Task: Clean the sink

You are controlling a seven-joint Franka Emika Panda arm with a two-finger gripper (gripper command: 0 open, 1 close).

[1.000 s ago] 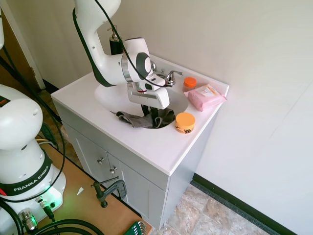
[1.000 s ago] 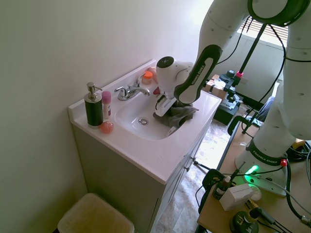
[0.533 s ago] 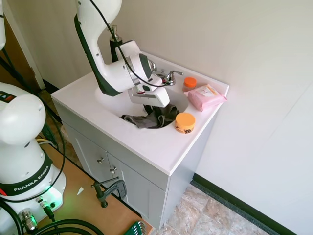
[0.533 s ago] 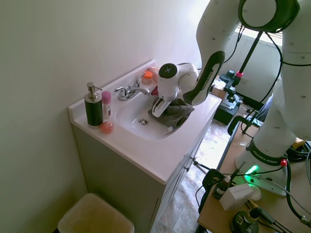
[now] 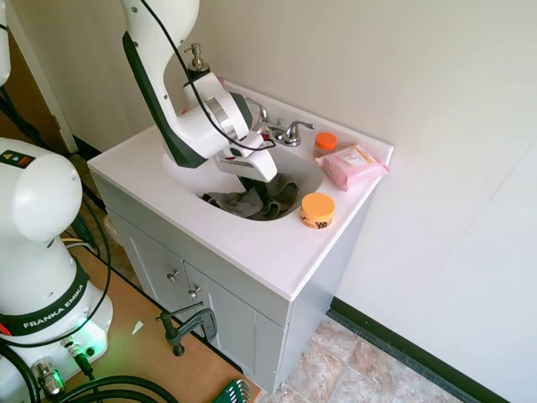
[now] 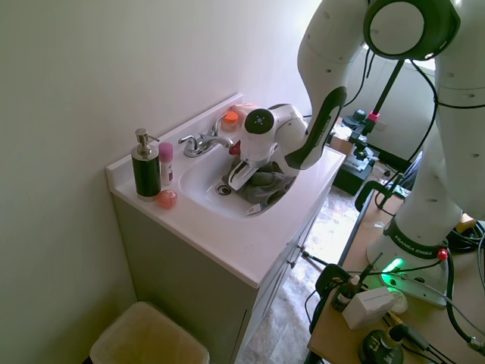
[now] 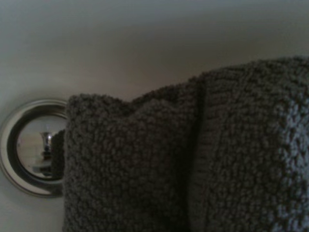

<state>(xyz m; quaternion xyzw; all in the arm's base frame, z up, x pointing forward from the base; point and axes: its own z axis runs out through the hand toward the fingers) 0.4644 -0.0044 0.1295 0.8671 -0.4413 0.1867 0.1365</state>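
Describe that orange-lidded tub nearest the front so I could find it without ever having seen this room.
Start at the white sink sunk into the vanity top. On the counter just beside the basin, in front of the pink wipes packet, stands the tub. It is wider and squatter than the small orange-capped jar back by the faucet.

Glossy white sink (image 5: pixel 180 164), shiny metal drain (image 7: pixel 29 147), rough, seemingly terry grey cloth (image 7: pixel 193 159).

White Franka arm (image 5: pixel 180 109) of rounded glossy segments with black bands at the joints; a thin black cable runs along its links. Cylindrical base (image 5: pixel 38 252) carries a black ring lettered "FRANKA EMIKA" and a green indicator light.
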